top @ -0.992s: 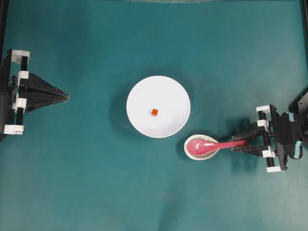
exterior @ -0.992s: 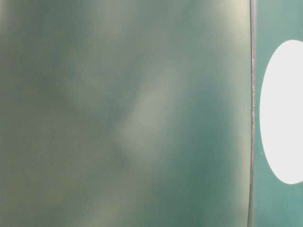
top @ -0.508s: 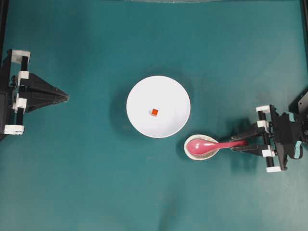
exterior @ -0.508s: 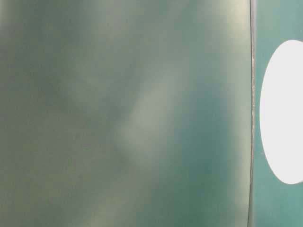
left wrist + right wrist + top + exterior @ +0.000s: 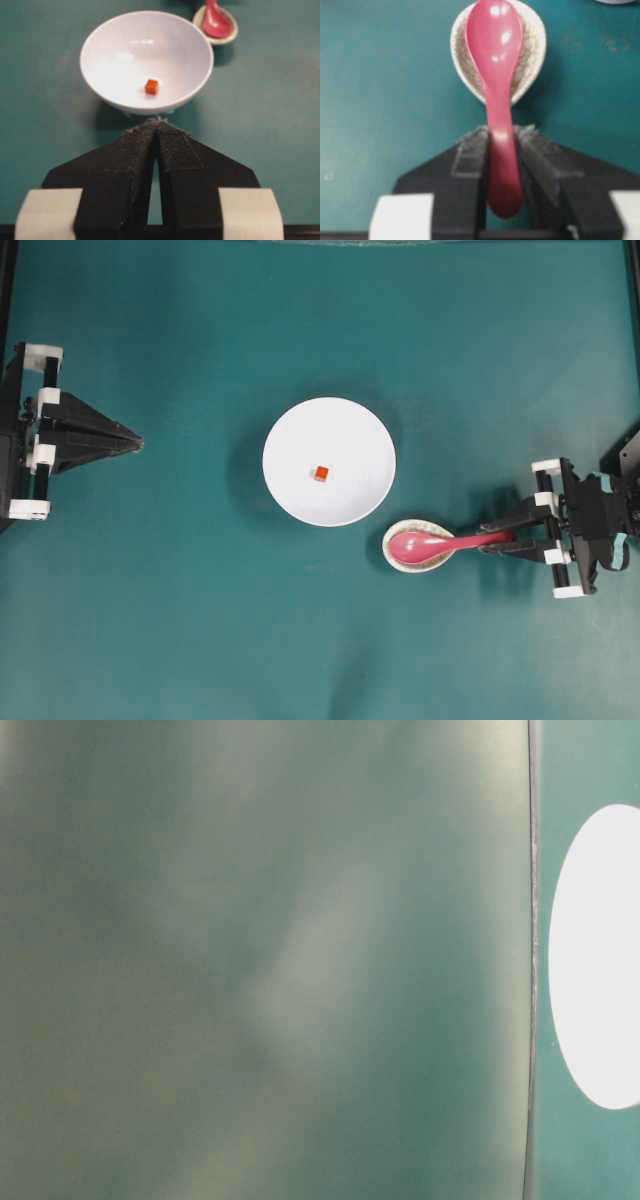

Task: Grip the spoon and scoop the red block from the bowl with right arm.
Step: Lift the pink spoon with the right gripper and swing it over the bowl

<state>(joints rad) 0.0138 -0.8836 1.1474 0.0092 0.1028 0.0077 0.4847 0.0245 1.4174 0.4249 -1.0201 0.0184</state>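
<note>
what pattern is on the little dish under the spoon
Off-white with a fine dark crackle pattern on the dish, clearest in the right wrist view.

The red block [image 5: 321,473] is seen in the bowl [image 5: 350,430] at table centre, with the spoon [image 5: 430,543] laid on a small dish [image 5: 418,564] just beside it, toward the right arm [image 5: 590,525].

You see a glossy pink spoon [image 5: 496,75] with bright highlights, lying in a crackle-glazed off-white dish [image 5: 530,55]. The white bowl [image 5: 115,40] looks smooth and shiny. The pincer pads [image 5: 470,150] are rough, fuzzy black; the tabletop [image 5: 150,620] is matt teal.
</note>
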